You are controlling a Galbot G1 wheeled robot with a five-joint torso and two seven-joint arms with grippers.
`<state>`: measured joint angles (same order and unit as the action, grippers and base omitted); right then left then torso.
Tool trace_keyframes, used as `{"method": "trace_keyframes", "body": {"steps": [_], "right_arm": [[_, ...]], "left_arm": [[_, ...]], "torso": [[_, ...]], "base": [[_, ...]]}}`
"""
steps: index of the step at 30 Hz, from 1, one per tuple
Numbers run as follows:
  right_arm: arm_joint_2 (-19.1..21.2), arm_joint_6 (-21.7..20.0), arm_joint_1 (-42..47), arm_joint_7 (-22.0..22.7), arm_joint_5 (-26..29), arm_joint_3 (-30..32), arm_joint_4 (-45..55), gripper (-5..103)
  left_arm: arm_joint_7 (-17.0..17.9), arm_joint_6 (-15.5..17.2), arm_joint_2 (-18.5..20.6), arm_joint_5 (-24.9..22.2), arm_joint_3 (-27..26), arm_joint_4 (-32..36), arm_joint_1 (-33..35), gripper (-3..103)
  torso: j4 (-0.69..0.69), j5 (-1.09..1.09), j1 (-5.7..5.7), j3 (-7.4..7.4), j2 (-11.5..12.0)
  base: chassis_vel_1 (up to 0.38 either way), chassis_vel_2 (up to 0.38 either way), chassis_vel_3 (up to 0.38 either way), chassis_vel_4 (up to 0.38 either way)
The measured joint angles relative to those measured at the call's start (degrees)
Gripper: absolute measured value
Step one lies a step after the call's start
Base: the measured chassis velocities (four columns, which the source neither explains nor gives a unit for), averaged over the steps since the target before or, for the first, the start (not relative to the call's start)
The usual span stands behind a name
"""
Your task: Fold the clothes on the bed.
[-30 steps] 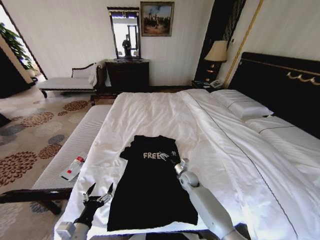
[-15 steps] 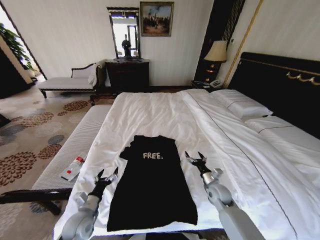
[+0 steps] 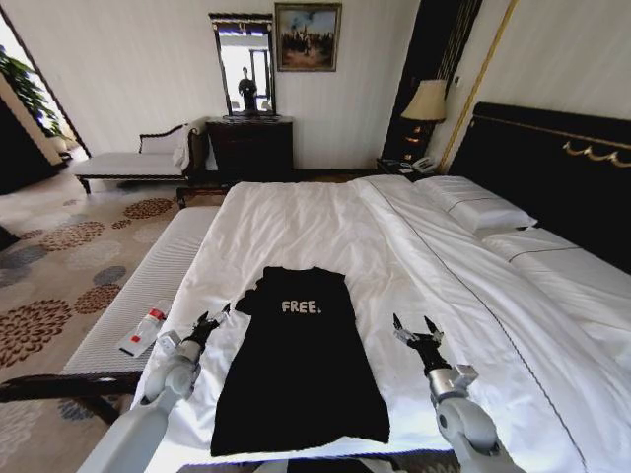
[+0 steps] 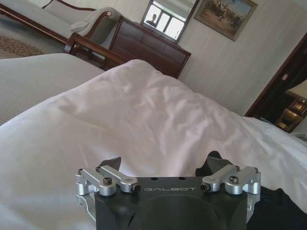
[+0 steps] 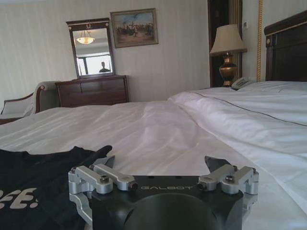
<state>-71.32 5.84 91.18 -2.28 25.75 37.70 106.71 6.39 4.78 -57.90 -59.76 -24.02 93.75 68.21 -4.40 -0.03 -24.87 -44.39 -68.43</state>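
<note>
The clothes are one black T-shirt (image 3: 301, 365) with white "FREE" lettering, lying flat and narrow on the white bed (image 3: 296, 217), collar away from me. Its left sleeve (image 3: 251, 296) sticks out a little. My left gripper (image 3: 212, 320) is open, low over the sheet just left of that sleeve. In the left wrist view its fingers (image 4: 163, 163) hold nothing, and black shirt fabric (image 4: 283, 211) lies at one side. My right gripper (image 3: 416, 330) stands open over bare sheet to the right of the shirt. The right wrist view shows its empty fingers (image 5: 160, 163) beside the shirt (image 5: 38, 182).
A striped white bench (image 3: 148, 286) runs along the bed's left side with a bottle (image 3: 145, 330) on it. Pillows (image 3: 483, 212) and a dark headboard (image 3: 552, 158) are on the right. A dresser (image 3: 251, 148), chaise (image 3: 133, 163) and lamp (image 3: 427, 103) stand against the far wall.
My right gripper has left the shirt's chest area and moved right onto bare sheet. My left gripper has moved away from me along the shirt's left edge, up to the sleeve.
</note>
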Motion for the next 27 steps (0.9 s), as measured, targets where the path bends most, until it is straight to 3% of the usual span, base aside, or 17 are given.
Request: {"method": "trace_keyframes", "body": {"steps": [8,12,16,18,20,22,27], "right_arm": [[-1.05,0.23,1.64,0.15,-1.27,0.29,0.09,100],[-1.05,0.23,1.97,0.25,-1.48,0.54,-0.02,100],[-1.02,0.23,2.02,0.38,-1.97,0.61,-0.61,100],[-1.05,0.25,2.05,0.43,-2.33,0.55,-0.99,100],[-1.12,0.37,2.03,0.45,-2.41,0.29,-1.47,100],[-1.12,0.44,1.87,0.45,-2.43,0.09,-1.70,100],[-1.00,0.48,1.02,0.54,-2.46,-0.52,-2.36,100]], "left_arm": [[0.44,1.56,-2.54,-0.46,6.98,-7.39,-10.44,100],[3.27,2.81,-5.06,-5.87,8.78,-12.07,-15.05,100],[3.91,3.60,-5.81,-7.34,9.82,-13.07,-16.60,100],[3.92,3.74,-5.82,-6.05,10.35,-13.57,-16.48,100],[3.87,3.18,-6.12,-0.67,10.76,-16.19,-16.02,100],[3.89,2.92,-6.22,1.13,10.77,-17.00,-15.62,100],[2.62,2.53,-5.78,2.19,11.00,-14.84,-13.31,100]], "torso": [[-0.02,0.00,0.00,0.00,0.01],[-0.02,-0.01,0.00,0.00,0.00],[-0.03,0.00,0.00,0.00,0.00],[-0.03,0.00,0.00,0.00,0.00],[-0.01,-0.01,0.00,0.00,0.00],[0.00,-0.02,0.00,0.00,0.01],[0.01,0.00,0.00,0.00,0.00]], "base": [[0.000,0.000,0.000,0.000],[0.000,0.000,0.000,0.000],[0.000,0.000,0.000,0.000],[0.000,0.000,0.000,0.000],[0.000,0.000,0.000,0.000],[0.000,0.000,0.000,0.000],[0.000,0.000,0.000,0.000]]}}
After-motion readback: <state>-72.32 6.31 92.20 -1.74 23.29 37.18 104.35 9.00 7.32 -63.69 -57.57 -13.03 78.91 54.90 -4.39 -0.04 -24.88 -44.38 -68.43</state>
